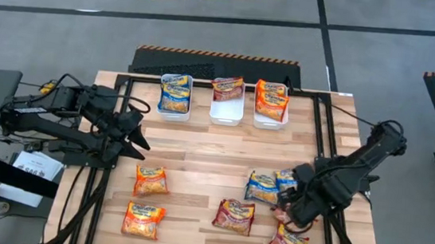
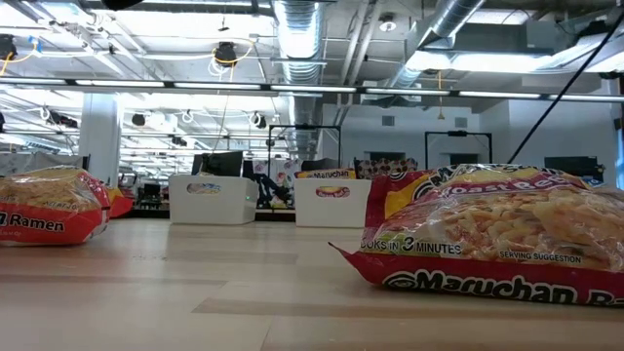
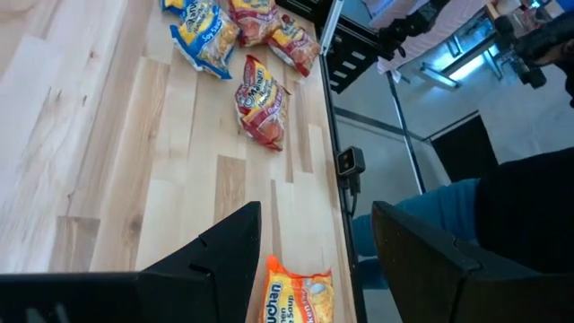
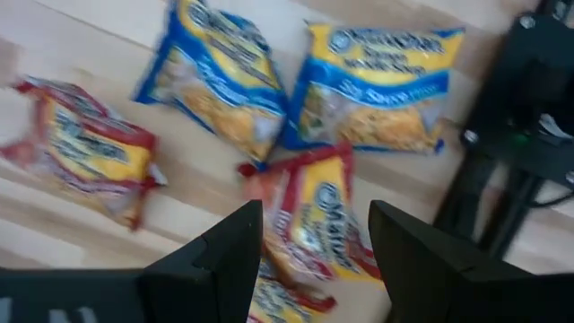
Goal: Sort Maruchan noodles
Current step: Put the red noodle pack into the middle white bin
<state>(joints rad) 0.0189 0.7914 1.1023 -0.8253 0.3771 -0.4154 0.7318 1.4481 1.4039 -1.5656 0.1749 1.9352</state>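
Three white bins stood in a row at the far edge of the wooden table, seen from above: the left bin held blue packets, the middle one a maroon packet, the right one orange packets. Nearer than the bins, two orange packets lay toward the left gripper, whose jaws stood apart and empty. The right gripper hovered, jaws apart, over a cluster of two blue packets and maroon ones.

Low view: a maroon packet filled the foreground, with two bins far behind it.

Left wrist view: fingers spread over bare wood, an orange packet between them at the table's edge.

Right wrist view: fingers spread above a maroon packet, nothing gripped.
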